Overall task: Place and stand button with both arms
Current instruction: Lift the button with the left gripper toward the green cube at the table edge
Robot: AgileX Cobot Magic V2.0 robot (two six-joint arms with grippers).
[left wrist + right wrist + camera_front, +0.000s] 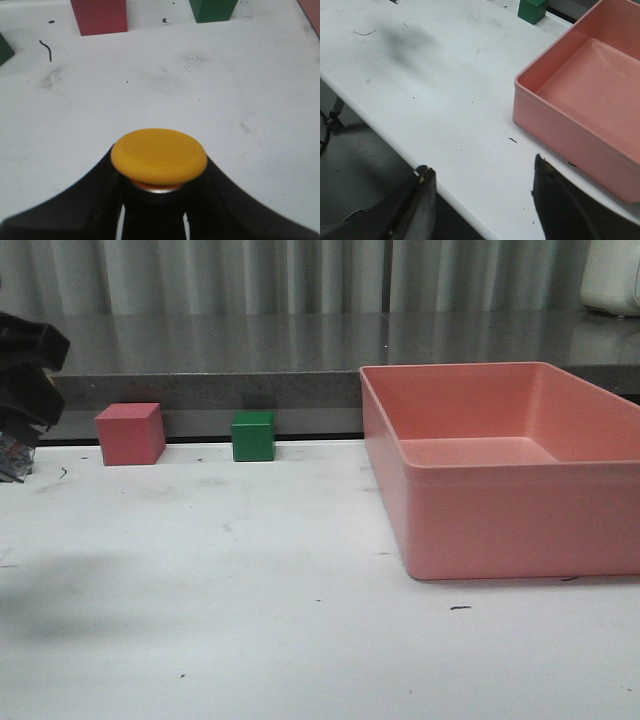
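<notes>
Above open white table (240,90), left end effector (159,200) grasping button (159,156), right end effector (482,195) released at table edge

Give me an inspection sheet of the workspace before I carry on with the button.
Surface: white table, scuffed, with small dark specks.
Job's things: button, yellow-orange cap, clamped in the left gripper above the table.
Clutter: pink cube and green cube at the far edge; pink bin on the right, nothing seen inside.
Grippers: left shut on the button; right gripper open, nothing between its fingers, near the table's front edge.
Cables: a dark cable beside the table leg, below the table edge.
Surroundings: grey counter and pale curtain behind.
</notes>
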